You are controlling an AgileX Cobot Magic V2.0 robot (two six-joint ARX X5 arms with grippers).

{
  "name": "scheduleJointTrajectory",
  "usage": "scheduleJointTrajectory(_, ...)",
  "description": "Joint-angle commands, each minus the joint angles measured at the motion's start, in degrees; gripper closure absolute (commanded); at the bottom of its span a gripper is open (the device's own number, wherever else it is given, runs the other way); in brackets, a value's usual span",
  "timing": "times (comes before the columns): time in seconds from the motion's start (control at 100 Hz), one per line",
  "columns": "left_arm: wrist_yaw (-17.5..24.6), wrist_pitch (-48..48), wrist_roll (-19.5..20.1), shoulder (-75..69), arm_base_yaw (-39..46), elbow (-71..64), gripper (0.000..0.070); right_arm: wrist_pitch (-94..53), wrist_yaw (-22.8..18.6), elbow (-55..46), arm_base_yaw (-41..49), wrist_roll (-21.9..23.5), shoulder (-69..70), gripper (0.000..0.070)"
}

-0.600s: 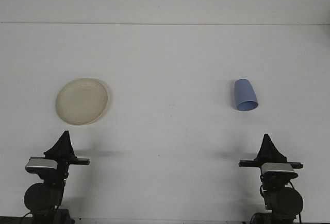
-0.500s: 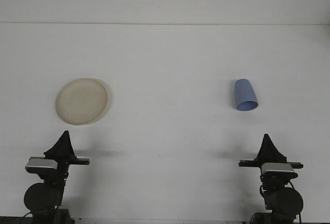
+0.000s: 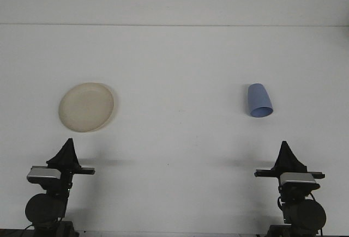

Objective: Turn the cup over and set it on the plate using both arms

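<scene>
Front view: all of this comes from the 1 forward-looking camera
Cup: blue cup (image 3: pixel 259 100) lying on its side on the right half of the table, wide mouth toward the camera
Plate: cream plate (image 3: pixel 86 107) flat on the left half, well apart from the cup
Table: plain white table (image 3: pixel 180 139)
Left gripper (image 3: pixel 67 153): low at the near edge, below the plate, fingers pinched together on nothing
Right gripper (image 3: pixel 285 156): near edge, below the cup, also clenched and holding nothing

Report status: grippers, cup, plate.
Both grippers, left and right, low, holding nothing. Blue cup on its side, right. Plate bare, left. Nothing in between.
</scene>
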Motion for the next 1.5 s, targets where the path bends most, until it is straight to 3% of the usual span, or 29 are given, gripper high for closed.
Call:
scheduleJointTrajectory(0.0, -0.02, 0.57, -0.15, -0.09, -0.02, -1.09, 0.0689, -2.56, -0.04, 2.89, 0.04, 1.84, 0.46, 0.0698)
scheduleJointTrajectory(0.27, -0.02, 0.55, -0.15, -0.09, -0.02, -1.09, 0.0689, -17.66, -0.07, 17.4, 0.07, 2.29, 8.11, 0.0698)
scheduleJointTrajectory(0.78, -0.02, 0.57, -0.15, -0.09, -0.02, -1.09, 0.0689, -49.81, -0.11, 48.06, 0.07, 2.4, 36.48, 0.0698)
scheduleJointTrajectory(1.49, -0.02, 0.57, -0.15, -0.09, -0.02, -1.09, 0.0689, -53.7, -0.07, 50.82, 0.04, 2.29, 42.99, 0.0679)
